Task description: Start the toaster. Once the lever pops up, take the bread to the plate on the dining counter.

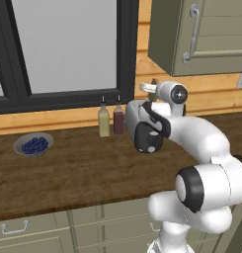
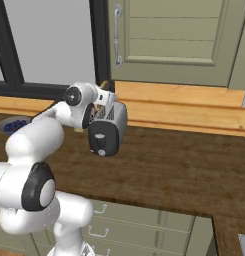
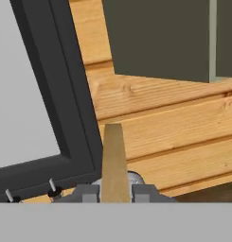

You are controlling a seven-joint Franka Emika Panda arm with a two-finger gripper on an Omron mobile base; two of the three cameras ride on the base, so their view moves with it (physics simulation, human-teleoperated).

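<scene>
We see the tool (image 3: 114, 193) pinching the bread (image 3: 113, 160) slice upright between its fingertips (tan, tapering upward); it hangs above the toaster (image 2: 108, 130); the toaster stands on the wooden tabletop (image 2: 184, 170) beneath the window.

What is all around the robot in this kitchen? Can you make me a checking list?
Surface: dark brown wooden worktop, with pale grey-green drawers underneath.
Job's things: shiny silver two-slot toaster with a black end panel stands on the worktop; tan slice of bread is held above it.
Clutter: grey bowl of blueberries on the left; pale yellow bottle and dark red bottle stand side by side by the wall.
Grippers: two-finger gripper is shut on the bread.
Cables: nothing seen.
Surroundings: black-framed window, orange wood-plank wall, grey-green wall cabinet.
</scene>
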